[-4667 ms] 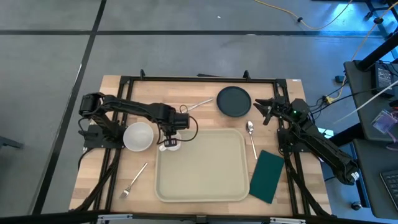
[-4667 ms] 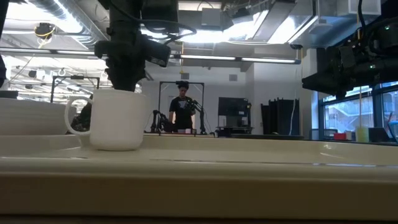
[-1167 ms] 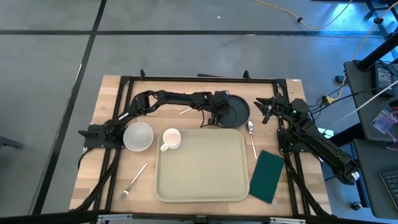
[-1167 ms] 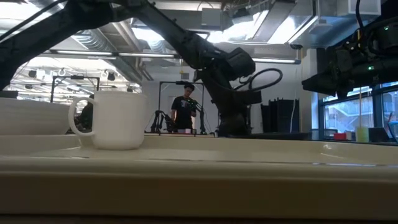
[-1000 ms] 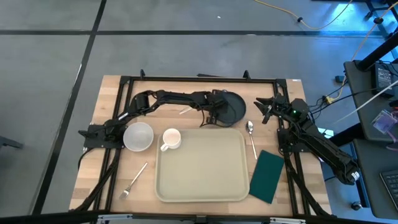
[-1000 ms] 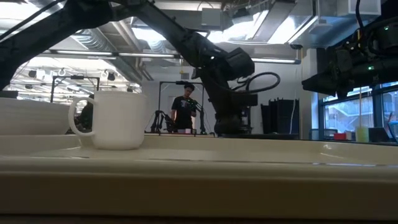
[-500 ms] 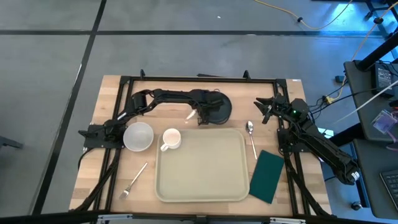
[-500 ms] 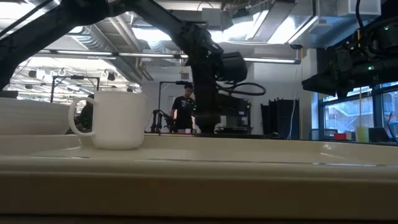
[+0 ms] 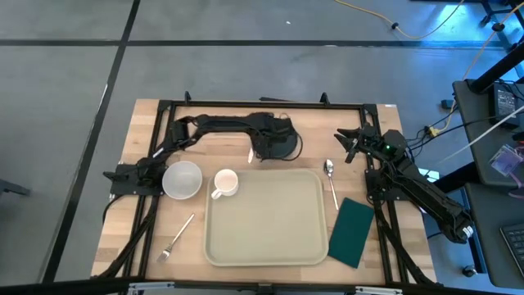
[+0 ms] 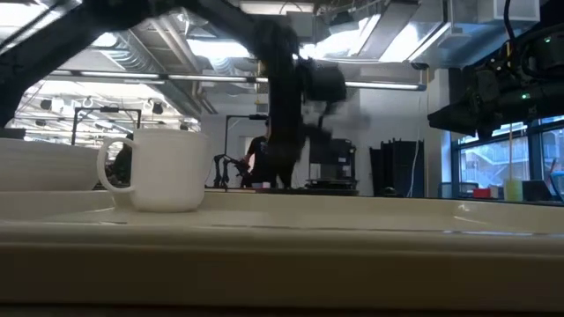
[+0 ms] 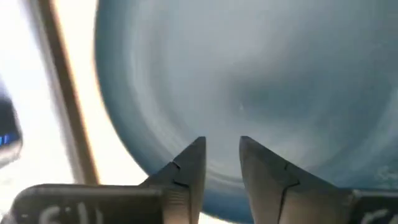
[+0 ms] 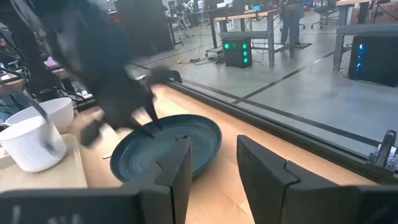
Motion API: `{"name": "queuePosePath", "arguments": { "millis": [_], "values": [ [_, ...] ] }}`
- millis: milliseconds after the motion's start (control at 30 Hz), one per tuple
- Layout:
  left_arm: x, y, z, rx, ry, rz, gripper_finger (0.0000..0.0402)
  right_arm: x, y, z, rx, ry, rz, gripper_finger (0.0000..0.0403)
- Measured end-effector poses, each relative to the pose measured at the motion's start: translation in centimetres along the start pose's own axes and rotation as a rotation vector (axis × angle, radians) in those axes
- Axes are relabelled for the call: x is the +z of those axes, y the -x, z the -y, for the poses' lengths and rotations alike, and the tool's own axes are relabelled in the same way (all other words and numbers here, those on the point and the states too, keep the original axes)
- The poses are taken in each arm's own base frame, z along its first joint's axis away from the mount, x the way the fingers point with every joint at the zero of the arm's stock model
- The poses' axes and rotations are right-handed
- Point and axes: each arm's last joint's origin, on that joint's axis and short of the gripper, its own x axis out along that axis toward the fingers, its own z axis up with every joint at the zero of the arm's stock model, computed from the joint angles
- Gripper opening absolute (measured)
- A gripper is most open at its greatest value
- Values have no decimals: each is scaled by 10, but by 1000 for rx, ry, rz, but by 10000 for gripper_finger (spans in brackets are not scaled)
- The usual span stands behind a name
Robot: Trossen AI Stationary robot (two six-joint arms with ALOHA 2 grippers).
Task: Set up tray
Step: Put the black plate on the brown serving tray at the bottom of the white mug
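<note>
Overhead, the left tool (image 9: 264, 150) was opening over the round dark blue plate (image 9: 282, 145) just behind the large beige plastic tray (image 9: 265, 218); the right tool (image 9: 344, 145) waited spread.

Left gripper (image 10: 295, 97) blurred, plate (image 9: 282, 145) seemingly half-hidden.

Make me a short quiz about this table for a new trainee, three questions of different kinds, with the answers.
1. True or false: the mug stands on the tray.
2. Which thing is the left claw over? A. plate B. napkin C. fork
3. Fill in the word: the bowl lies off the tray, on the robot's ___ side.

Key: 1 true; 2 A; 3 left.
</note>
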Motion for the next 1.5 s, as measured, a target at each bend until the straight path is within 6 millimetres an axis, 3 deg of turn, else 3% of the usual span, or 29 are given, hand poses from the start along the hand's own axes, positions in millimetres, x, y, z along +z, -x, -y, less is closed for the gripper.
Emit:
{"name": "queuePosePath", "arguments": {
  "millis": [67, 300, 467, 700, 1500],
  "values": [
    [-1, 19, -5, -36, -13, 55, 112, 0, 0, 0, 0, 0, 0, 129],
    [-11, 53, 2, -281, -87, 130, 149, 0, 0, 0, 0, 1, -1, 129],
    [-15, 42, 33, -366, -190, 77, 153, 0, 0, 0, 0, 3, -1, 129],
    [-12, 27, 61, -150, -229, 53, 138, 0, 0, 0, 0, 5, -1, 129],
    [-2, -2, 55, -70, -138, 85, 113, -1, 0, 0, -1, 1, -7, 129]
  ]
}}
